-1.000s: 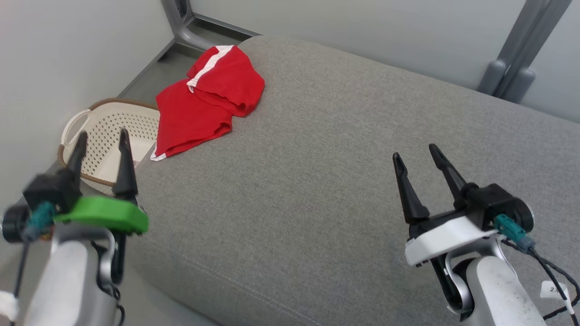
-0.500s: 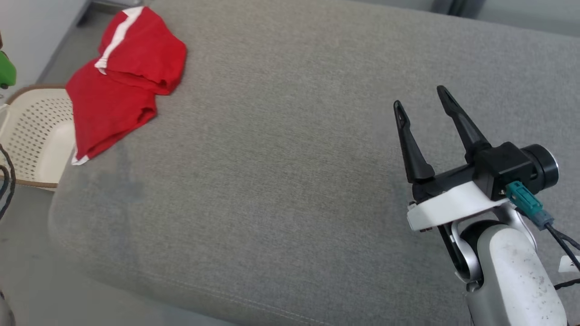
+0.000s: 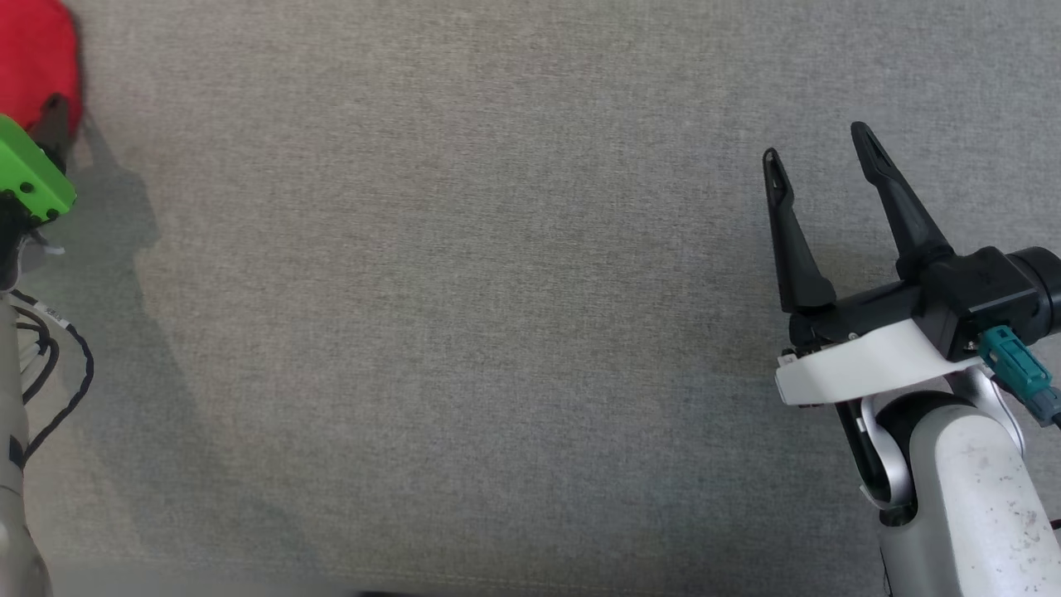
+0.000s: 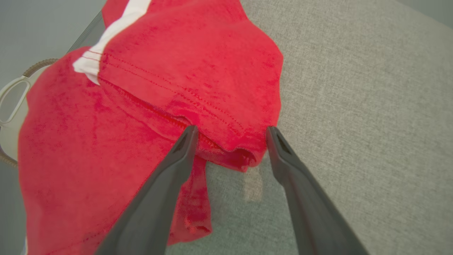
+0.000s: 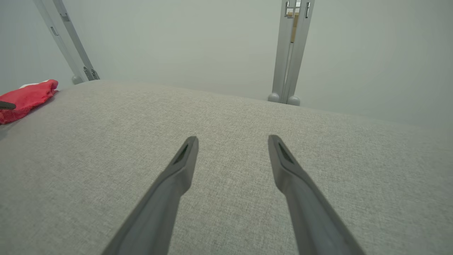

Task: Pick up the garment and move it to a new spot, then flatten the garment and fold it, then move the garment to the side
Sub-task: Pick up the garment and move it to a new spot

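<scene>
The red garment [image 4: 159, 88], judged soft, light and limp, lies bunched at the grey cushion's [image 3: 464, 290] far left corner, its doubled hem, the best bite, between the left pincer's [image 4: 231, 129] spread fingers, while the right pincer [image 3: 815, 139] hovers apart, empty.

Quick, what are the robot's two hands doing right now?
Left gripper: open, fingers either side of the red garment's fold, not gripping it.
Right gripper: open, empty, over the grey cushion.
</scene>
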Available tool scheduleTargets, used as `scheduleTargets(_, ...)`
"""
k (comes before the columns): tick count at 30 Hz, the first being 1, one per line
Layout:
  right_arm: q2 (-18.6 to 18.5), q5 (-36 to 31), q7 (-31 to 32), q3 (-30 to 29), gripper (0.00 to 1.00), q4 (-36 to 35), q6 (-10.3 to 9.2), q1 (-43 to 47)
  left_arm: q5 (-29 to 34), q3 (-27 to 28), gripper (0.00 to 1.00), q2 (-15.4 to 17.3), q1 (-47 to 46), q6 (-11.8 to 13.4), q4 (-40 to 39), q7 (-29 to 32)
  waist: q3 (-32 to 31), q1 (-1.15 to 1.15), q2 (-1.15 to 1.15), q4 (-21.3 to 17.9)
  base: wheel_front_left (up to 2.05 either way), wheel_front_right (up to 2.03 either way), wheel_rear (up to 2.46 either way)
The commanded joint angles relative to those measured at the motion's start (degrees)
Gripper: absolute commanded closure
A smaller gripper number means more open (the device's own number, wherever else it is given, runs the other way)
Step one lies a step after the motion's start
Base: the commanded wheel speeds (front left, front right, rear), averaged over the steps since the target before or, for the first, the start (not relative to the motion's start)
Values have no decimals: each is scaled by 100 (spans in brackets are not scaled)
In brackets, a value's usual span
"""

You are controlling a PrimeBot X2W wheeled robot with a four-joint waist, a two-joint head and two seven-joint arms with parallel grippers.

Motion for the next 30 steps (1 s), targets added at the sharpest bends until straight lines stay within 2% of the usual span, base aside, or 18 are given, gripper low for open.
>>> scheduleTargets(1,-8,-25,-44,-15,0,-21,-7,-27,-14,21,11,45,-173,-7,39,-4,385,-1,0,-392,0,0,0)
scheduleTargets(2,-8,-16,-50,-17,0,-5,-7,-46,-31,25,27,40,-173,-8,81,-7,373,-1,0,-390,0,0,0)
scheduleTargets(4,-9,15,-89,-21,0,38,-7,-73,14,-12,80,67,-184,12,154,-39,329,-1,0,-385,0,0,0)
scheduleTargets(5,-8,28,-112,-24,0,67,-7,-76,21,-21,100,76,-197,16,179,-47,304,-1,0,-381,0,0,0)
scheduleTargets(9,-9,116,-207,2,0,189,-7,-104,49,-68,100,124,-216,4,262,-122,177,-1,0,-389,0,0,0)
scheduleTargets(15,-10,275,-401,-48,0,463,-7,-85,397,-337,100,406,-278,75,235,-433,-175,-1,0,-448,0,0,0)
scheduleTargets(20,-10,522,-676,-176,0,953,-7,100,849,-768,100,589,-439,49,55,-645,-856,-1,0,-587,0,0,0)
scheduleTargets(26,-9,805,-970,-393,0,1532,-7,352,1061,-1367,100,435,-584,-81,-306,-553,-1688,-1,0,-826,0,0,0)
scheduleTargets(30,-9,942,-1124,-513,0,1821,-7,542,957,-1923,100,159,-648,-116,-715,-407,-2178,-1,0,-1067,0,0,0)
